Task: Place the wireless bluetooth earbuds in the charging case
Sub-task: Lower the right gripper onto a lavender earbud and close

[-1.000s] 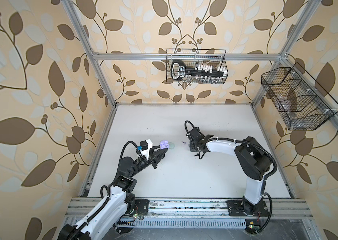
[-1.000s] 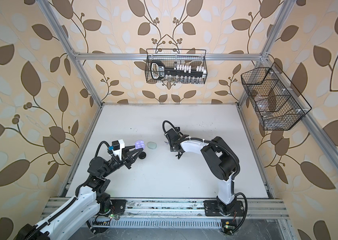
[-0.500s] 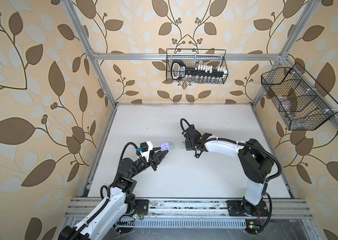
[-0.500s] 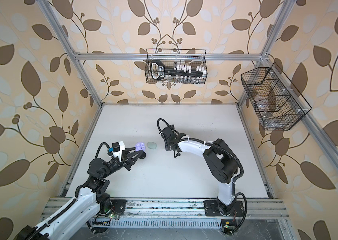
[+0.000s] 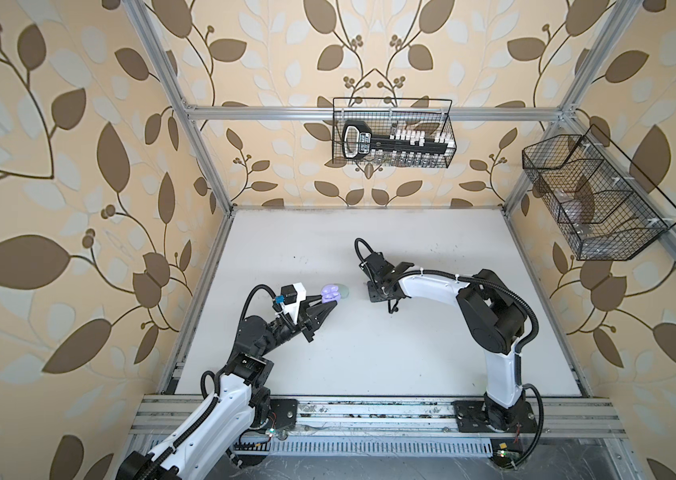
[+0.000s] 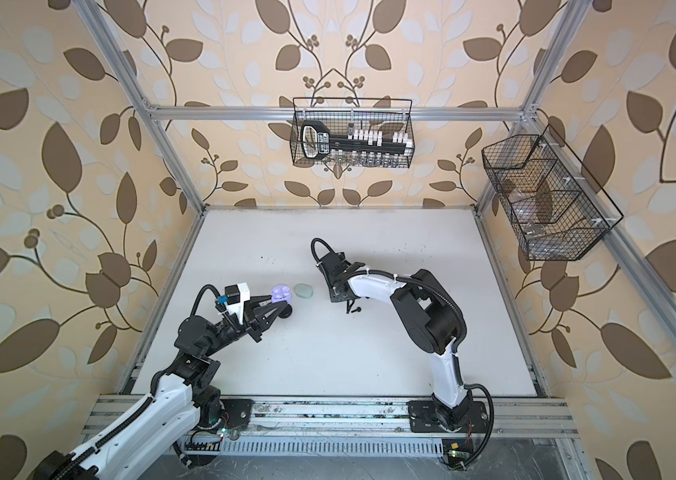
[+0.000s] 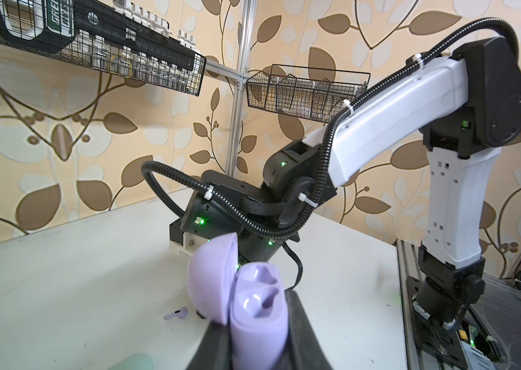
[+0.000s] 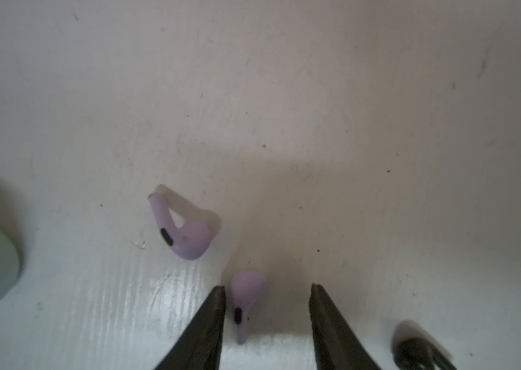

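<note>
1. Nearest the front rail, the left claw (image 5: 329, 300) is pinched narrow on the lower shell of a lilac rounded plastic charging case (image 7: 262, 320). The case's hinged lid (image 7: 211, 282) stands swung open, and the two moulded wells face up and outward.
2. Under both arms is the white desk (image 5: 369, 365), scuffed and speckled.
3. Just past the lilac case, a pale mint rounded case (image 6: 303, 291) lies shut on the desk. Both top views show it close beside the lilac one.
4. A little further across, the right claw (image 8: 268, 301) points down at the desk. Its jaws stand partly open and grip nothing.
5. One lilac stemmed plastic earbud (image 8: 248, 298) lies flat on the desk between that claw's fingers (image 8: 214, 320), close against one of them. The wrist view is too soft here for me to say whether it touches.
6. A second lilac earbud (image 8: 185, 234) lies on the desk just beyond the fingertips, apart from the first and on the side toward the mint case.
7. On the claw's other side a black earbud (image 8: 413, 352) lies on the desk, blurred at the picture's edge.
8. On the far wall hangs a black wire basket (image 5: 411, 162) holding a long black tool with white pieces.
9. A second wire basket (image 5: 619, 232), split into compartments, hangs on the right-hand wall.
</note>
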Tool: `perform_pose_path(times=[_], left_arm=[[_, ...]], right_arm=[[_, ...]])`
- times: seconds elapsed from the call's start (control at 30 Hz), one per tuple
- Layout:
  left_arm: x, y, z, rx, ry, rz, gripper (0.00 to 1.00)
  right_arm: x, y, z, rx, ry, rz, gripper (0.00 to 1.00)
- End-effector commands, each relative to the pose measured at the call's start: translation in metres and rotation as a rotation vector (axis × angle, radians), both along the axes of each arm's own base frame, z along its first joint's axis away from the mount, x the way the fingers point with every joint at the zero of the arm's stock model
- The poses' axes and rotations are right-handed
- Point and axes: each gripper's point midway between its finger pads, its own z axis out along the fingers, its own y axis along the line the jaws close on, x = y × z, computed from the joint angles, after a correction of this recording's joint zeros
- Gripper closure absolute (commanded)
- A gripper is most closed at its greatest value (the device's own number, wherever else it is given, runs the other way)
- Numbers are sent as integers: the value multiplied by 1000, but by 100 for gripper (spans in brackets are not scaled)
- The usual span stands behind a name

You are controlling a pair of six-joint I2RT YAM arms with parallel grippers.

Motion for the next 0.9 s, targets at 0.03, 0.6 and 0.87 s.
perform_pose_path(times=[0.03, 0.6, 0.87], left_arm=[[-6, 0, 13, -5, -73, -16, 100], [-6, 0, 12, -3, -71, -15, 100], [-7, 0, 13, -2, -72, -15, 100]], right_arm=[[-1, 3, -9, 0, 51, 22, 57], [-3, 3, -22, -14, 85, 21, 68], [-5, 0, -27, -24, 96, 20, 72]])
